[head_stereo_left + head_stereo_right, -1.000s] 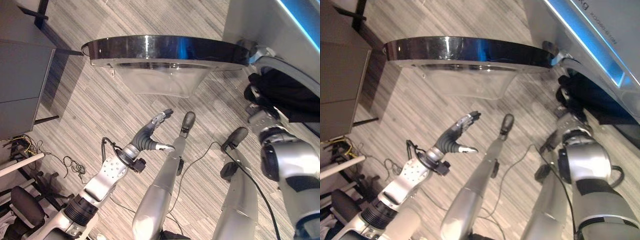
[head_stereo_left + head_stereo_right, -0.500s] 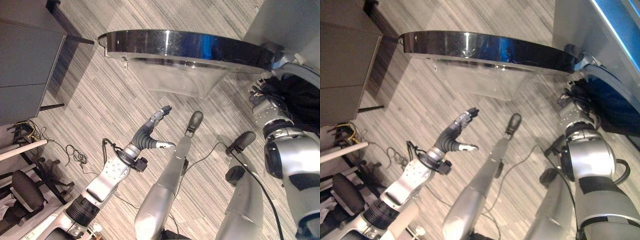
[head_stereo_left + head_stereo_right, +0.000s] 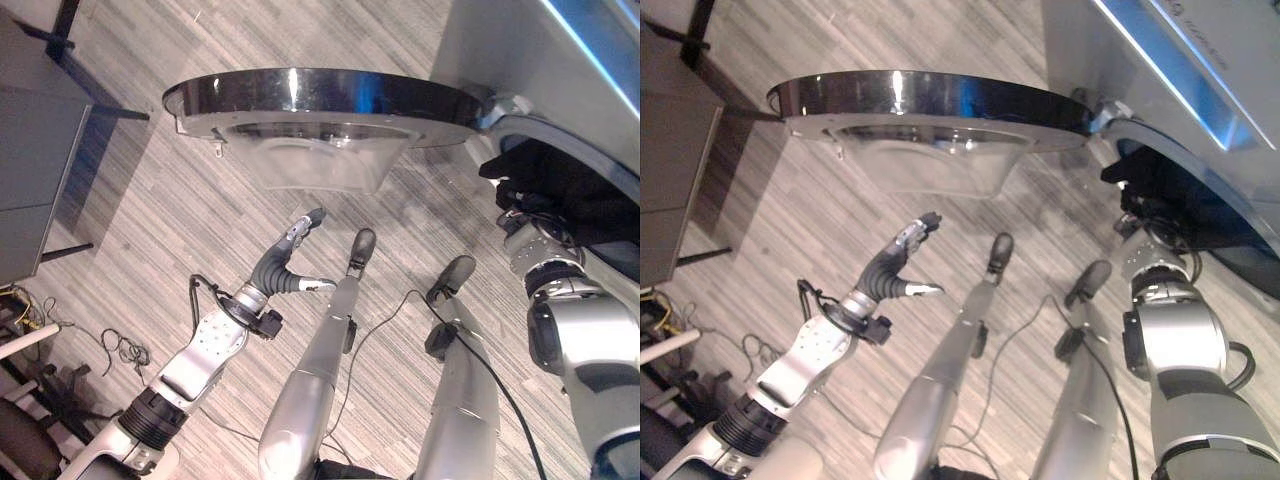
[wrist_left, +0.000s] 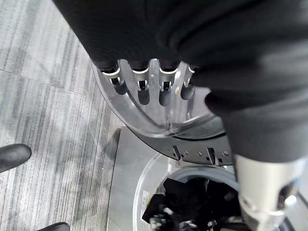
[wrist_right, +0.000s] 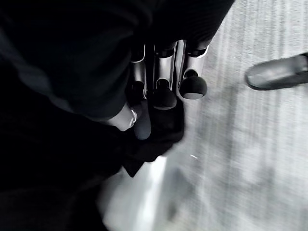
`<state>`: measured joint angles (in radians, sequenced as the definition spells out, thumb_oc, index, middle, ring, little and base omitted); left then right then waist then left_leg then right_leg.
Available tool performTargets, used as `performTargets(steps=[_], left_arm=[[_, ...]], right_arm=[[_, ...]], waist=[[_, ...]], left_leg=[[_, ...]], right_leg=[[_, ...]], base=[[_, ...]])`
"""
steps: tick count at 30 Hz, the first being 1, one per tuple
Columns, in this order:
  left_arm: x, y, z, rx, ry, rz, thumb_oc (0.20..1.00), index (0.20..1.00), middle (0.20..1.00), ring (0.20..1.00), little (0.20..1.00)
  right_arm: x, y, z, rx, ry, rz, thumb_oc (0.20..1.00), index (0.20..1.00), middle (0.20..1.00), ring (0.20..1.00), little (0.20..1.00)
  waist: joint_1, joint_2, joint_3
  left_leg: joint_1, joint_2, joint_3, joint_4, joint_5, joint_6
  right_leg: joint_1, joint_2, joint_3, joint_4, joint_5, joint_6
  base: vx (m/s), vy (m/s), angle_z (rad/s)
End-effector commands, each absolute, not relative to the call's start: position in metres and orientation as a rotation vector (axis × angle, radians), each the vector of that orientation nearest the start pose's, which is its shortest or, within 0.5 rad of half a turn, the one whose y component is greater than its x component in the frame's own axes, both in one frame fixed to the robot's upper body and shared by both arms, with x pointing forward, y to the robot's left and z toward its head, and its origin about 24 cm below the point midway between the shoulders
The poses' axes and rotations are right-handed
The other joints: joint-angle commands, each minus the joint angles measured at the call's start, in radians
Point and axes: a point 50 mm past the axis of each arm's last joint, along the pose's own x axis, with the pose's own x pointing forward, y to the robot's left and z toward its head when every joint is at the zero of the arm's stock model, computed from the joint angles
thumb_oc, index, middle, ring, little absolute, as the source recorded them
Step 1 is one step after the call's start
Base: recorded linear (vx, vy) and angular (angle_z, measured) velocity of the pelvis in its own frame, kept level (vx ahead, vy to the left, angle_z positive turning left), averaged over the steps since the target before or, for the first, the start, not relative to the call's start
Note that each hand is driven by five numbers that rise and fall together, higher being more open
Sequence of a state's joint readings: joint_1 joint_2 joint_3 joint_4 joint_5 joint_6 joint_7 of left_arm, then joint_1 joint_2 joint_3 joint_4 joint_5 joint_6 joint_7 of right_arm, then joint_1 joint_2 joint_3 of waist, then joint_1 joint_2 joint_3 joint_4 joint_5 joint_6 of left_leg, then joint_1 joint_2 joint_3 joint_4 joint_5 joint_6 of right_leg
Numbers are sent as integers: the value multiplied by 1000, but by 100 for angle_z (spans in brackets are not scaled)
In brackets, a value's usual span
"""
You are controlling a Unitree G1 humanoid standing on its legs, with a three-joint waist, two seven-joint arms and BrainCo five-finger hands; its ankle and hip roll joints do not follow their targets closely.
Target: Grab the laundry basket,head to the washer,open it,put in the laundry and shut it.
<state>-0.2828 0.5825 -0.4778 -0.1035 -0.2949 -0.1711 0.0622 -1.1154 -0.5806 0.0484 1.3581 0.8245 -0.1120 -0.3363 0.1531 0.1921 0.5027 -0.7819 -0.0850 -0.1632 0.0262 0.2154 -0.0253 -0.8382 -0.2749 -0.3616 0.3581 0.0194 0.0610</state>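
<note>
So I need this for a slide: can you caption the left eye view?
Washer door open, right hand at dark laundry in the drum, left hand open over the floor.

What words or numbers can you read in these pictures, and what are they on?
Small print on the washer, beside its blue strip: too blurred to read.
Open washer door: no text.
Dark laundry in the opening: no text.
Striped floor: no text.

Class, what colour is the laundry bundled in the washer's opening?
Black. The laundry in the washer's opening shows best in the left eye view.
</note>
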Motion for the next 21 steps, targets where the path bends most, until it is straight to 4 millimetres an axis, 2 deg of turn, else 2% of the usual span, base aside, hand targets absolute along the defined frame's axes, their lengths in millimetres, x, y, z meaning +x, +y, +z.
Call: performTargets(steps=[1,2,5,6,8,9,10,12,13,14,16,18,19,21], left_arm=[[265,120,127,218,-408,-488,1000,1000,1000,1000,1000],[265,120,128,216,-410,-487,1000,1000,1000,1000,1000],[264,124,128,228,-410,-477,1000,1000,1000,1000,1000],[264,125,127,217,-407,-469,1000,1000,1000,1000,1000],[262,127,124,216,-393,-471,1000,1000,1000,1000,1000],[259,127,120,208,-374,-480,1000,1000,1000,1000,1000],[258,128,117,206,-363,-483,1000,1000,1000,1000,1000],[257,128,116,203,-358,-485,1000,1000,1000,1000,1000],[257,128,116,203,-357,-487,1000,1000,1000,1000,1000],[259,130,120,211,-365,-493,1000,1000,1000,1000,1000],[260,129,122,202,-368,-499,1000,1000,1000,1000,1000],[261,128,124,189,-377,-482,1000,1000,1000,1000,1000],[262,129,123,199,-372,-474,1000,1000,1000,1000,1000],[263,128,125,196,-381,-453,1000,1000,1000,1000,1000]], right_arm=[[342,-388,261,230,-392,-947,200,200,200,200,200],[343,-387,263,228,-394,-948,200,200,200,200,200],[332,-385,315,195,-565,-976,200,200,200,200,200],[316,-383,355,198,-734,-1007,200,200,200,200,200],[294,-385,389,155,-871,-1043,200,200,200,200,200],[282,-384,405,34,-920,-1082,200,200,200,200,200],[281,-384,407,-28,-912,-1092,200,200,200,200,200],[284,-383,408,-74,-887,-1084,200,200,200,200,200],[290,-383,403,-111,-833,-1066,285,285,285,285,285],[313,-383,380,-173,-654,-983,1000,1000,1000,1000,1000],[334,-376,355,-201,-499,-882,1000,1000,1000,1000,1000],[350,-369,325,-109,-418,-844,1000,1000,1000,1000,1000],[355,-365,312,-68,-402,-834,1000,1000,1000,1000,1000],[369,-346,281,-8,-389,-780,1000,1000,1000,1000,1000]], waist=[[6,2,-53],[6,3,-48],[7,1,-61],[7,6,-68],[10,11,-83],[12,10,-94],[11,7,-95],[9,7,-96],[8,2,-94],[7,-13,-84],[-1,-23,-71],[-18,-14,-56],[-20,-16,-55],[-25,-3,-43]], left_leg=[[44,53,62,118,-226,-12],[47,54,63,118,-226,-12],[58,56,67,105,-219,-16],[66,59,65,82,-201,-25],[77,57,60,47,-177,-34],[88,61,60,17,-160,-40],[92,63,61,8,-155,-40],[98,65,64,1,-151,-40],[101,67,68,-1,-150,-38],[98,74,77,2,-152,-34],[94,79,85,7,-154,-32],[92,81,90,11,-156,-31],[93,82,89,11,-156,-31],[94,81,92,15,-158,-28]], right_leg=[[118,15,25,-234,36,55],[121,16,26,-236,38,56],[130,15,28,-247,42,60],[133,14,26,-252,40,61],[137,16,23,-259,37,62],[141,16,18,-262,31,60],[144,17,16,-261,30,59],[144,19,16,-260,30,58],[142,20,17,-258,31,56],[136,24,18,-256,34,52],[131,30,19,-257,37,46],[129,33,22,-259,39,44],[132,35,22,-260,39,44],[135,36,24,-259,40,45]], base=[[8,1,-6],[9,3,-8],[12,-3,-10],[26,-29,-12],[37,-25,-10],[33,-9,-7],[27,-2,-6],[8,1,-6],[-2,-9,-5],[-9,-21,-3],[-8,-20,-1],[0,0,0],[1,-1,-3],[0,0,0]])
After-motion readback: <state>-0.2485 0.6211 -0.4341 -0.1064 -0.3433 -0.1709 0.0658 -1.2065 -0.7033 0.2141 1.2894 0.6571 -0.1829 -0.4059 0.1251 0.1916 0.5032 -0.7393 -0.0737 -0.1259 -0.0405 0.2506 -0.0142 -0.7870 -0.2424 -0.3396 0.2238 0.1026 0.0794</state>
